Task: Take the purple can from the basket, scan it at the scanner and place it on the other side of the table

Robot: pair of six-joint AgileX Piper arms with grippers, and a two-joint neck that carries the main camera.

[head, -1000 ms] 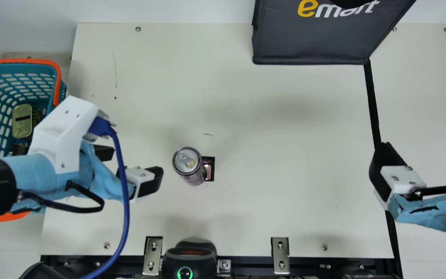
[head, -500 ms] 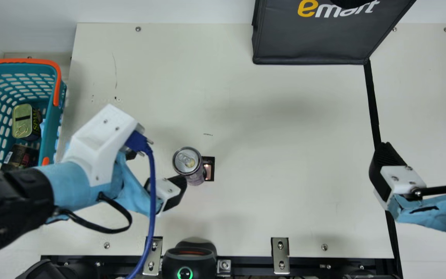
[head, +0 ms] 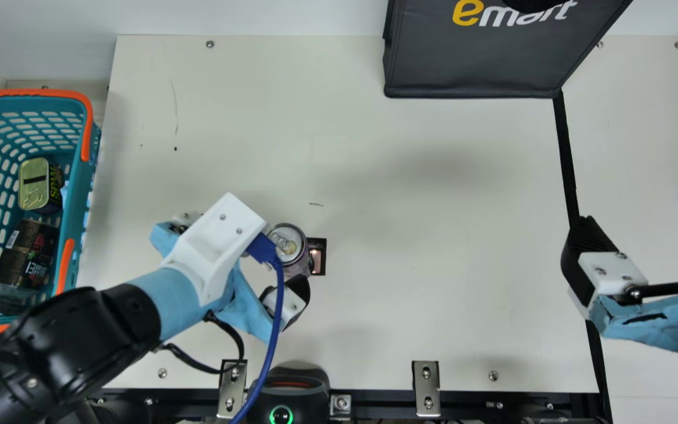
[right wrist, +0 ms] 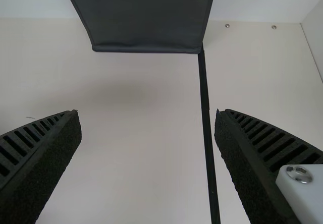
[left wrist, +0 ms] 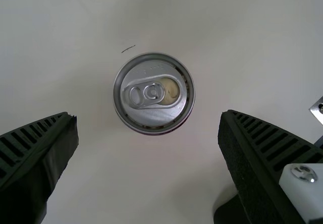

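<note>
Purple can (head: 287, 242) upright on the table (head: 409, 294); left end effector (head: 273, 266) close to it, fingers apart.
In the main view the can stands just beside a small lit window (head: 317, 262) set in the tabletop; in the left wrist view its silver top lies between the spread fingers, with a gap on either side; the right end effector (head: 642, 227) is also apart, nothing in its grasp; the teal basket (head: 82, 206) is at the left, with a gold-lidded tin (head: 33, 184) and a dark package (head: 27, 250) inside; a dark grey bag (head: 474, 65) stands at the far edge.
</note>
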